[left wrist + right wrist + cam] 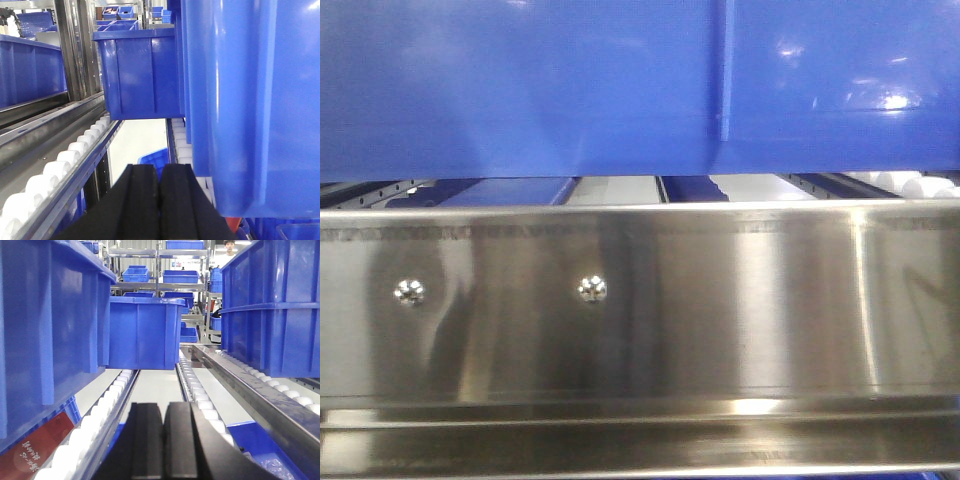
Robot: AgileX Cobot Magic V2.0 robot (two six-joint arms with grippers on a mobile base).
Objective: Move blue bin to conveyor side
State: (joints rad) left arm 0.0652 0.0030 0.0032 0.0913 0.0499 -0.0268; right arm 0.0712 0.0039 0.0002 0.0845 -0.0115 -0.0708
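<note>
"Front view first: where is the blue bin [620, 90]?"

"On the rollers [100, 415], at the rack's steel front edge [640, 320]. Its long side runs left to right along that edge."

"How many bins close up?"

"Three: ours, a second bin [142, 332] behind it, and a third bin [272, 305] on the right."

"And the grippers?"

"The left gripper [160, 172] and right gripper [164, 412] are both pressed together, holding nothing. Our bin is between them."

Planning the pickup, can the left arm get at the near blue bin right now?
Likely yes: the left gripper, jaws shut, sits right beside the blue bin, along its side wall, with nothing between them.
</note>
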